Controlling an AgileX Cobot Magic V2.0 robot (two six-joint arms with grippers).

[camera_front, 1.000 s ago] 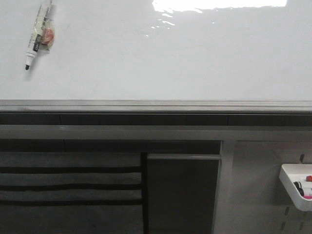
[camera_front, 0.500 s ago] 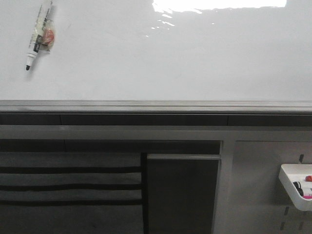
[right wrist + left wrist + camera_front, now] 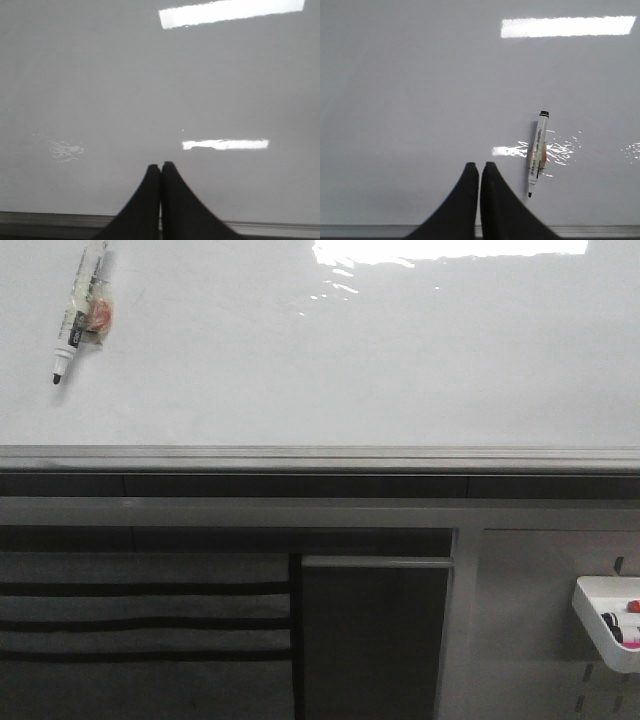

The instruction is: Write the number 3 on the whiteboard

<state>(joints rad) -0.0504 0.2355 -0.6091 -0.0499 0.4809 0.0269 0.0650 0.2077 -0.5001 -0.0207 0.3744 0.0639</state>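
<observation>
The glossy white whiteboard (image 3: 330, 360) lies flat beyond its grey edge rail (image 3: 320, 456). No digit 3 shows on it in any view. A marker pen (image 3: 78, 312) lies on the board at the far left, uncapped tip toward me. It also shows in the left wrist view (image 3: 537, 152), just beside my left gripper (image 3: 480, 167), which is shut and empty over the board (image 3: 420, 100). My right gripper (image 3: 161, 166) is shut and empty over bare board (image 3: 150, 75). Neither gripper shows in the front view.
Below the rail are dark shelves (image 3: 145, 620) and a grey pegboard panel (image 3: 540, 640) with a white tray (image 3: 608, 618) holding small items at the lower right. Bright light glare (image 3: 450, 250) lies at the board's far edge.
</observation>
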